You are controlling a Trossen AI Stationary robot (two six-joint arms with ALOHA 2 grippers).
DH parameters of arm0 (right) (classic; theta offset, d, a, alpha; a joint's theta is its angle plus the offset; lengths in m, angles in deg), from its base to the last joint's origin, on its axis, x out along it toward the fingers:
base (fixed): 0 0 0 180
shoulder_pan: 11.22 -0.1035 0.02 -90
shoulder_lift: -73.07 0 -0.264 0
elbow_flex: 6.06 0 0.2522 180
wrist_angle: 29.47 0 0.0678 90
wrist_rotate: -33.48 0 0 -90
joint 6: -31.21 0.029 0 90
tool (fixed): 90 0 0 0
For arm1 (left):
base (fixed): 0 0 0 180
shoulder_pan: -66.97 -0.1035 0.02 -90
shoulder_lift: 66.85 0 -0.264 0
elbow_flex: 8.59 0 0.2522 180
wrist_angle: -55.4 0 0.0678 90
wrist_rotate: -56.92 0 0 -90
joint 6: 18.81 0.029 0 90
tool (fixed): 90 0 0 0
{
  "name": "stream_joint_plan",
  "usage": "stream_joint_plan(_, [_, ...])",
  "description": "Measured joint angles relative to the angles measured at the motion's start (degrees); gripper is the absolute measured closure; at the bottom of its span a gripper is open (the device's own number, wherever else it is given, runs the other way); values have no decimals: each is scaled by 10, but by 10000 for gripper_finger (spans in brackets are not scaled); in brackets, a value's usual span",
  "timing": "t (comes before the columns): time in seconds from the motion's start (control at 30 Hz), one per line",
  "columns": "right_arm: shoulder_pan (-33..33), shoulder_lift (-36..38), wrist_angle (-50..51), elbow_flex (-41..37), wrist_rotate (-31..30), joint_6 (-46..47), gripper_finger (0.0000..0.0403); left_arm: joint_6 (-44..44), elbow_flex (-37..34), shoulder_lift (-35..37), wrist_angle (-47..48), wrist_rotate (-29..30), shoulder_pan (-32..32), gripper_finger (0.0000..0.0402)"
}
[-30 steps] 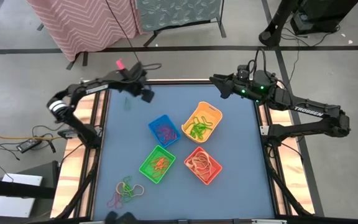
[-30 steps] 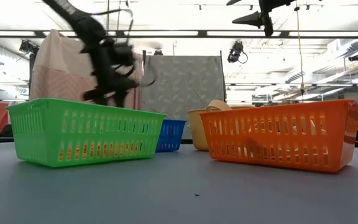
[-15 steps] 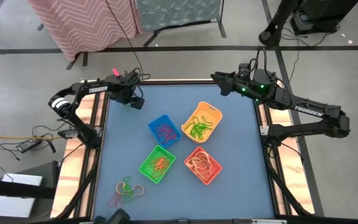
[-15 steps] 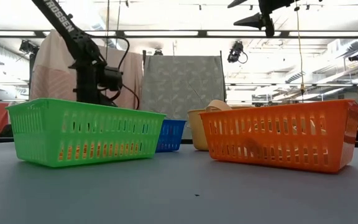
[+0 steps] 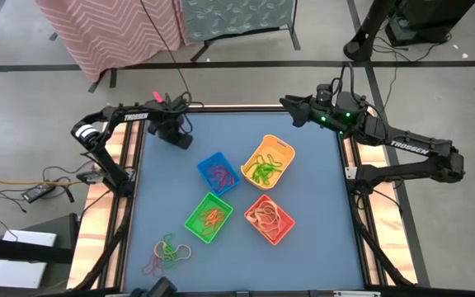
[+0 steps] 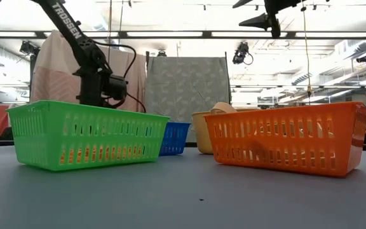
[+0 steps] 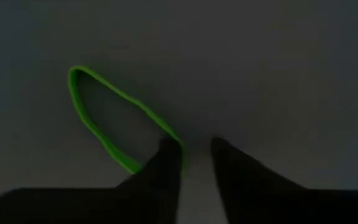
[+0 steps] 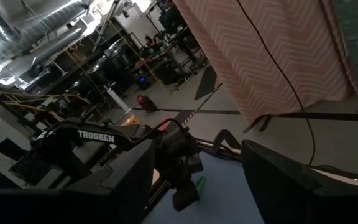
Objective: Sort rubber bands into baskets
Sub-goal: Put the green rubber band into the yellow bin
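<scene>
left gripper (image 7: pixel 194 158): hovering over the table's upper-left corner in the high view, fingers standing slightly apart with a narrow gap, pinching nothing. green rubber band (image 7: pixel 114 118): lying flat on the table (image 5: pixel 320 247), its near end touching the outer side of one fingertip, the loop outside the gap. right gripper (image 5: pixel 287 103): waiting at upper right, fingers spread. baskets (image 5: pixel 218 173): sitting mid-table, close together.
</scene>
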Motion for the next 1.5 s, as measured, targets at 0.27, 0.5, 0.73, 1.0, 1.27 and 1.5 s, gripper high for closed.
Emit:
stream_joint_plan(0.27, [-1,0,0,0,0,0,151,36,42,32,-7,-66,11,397])
stream_joint_plan(0.5, [-1,0,0,0,0,0,151,35,127,85,-65,-111,67,400])
stream_joint_plan(0.73, [-1,0,0,0,-15,0,151,4,195,64,-150,-121,202,400])
stream_joint_plan(1.0, [0,0,0,0,-31,-3,151,-30,242,-30,-256,-152,338,401])
stream_joint_plan(1.27, [-1,0,0,0,-26,2,151,-19,340,-139,-252,-153,385,391])
stream_joint_plan(1.5, [-5,0,0,0,5,1,151,-18,376,-165,-249,-152,385,336])
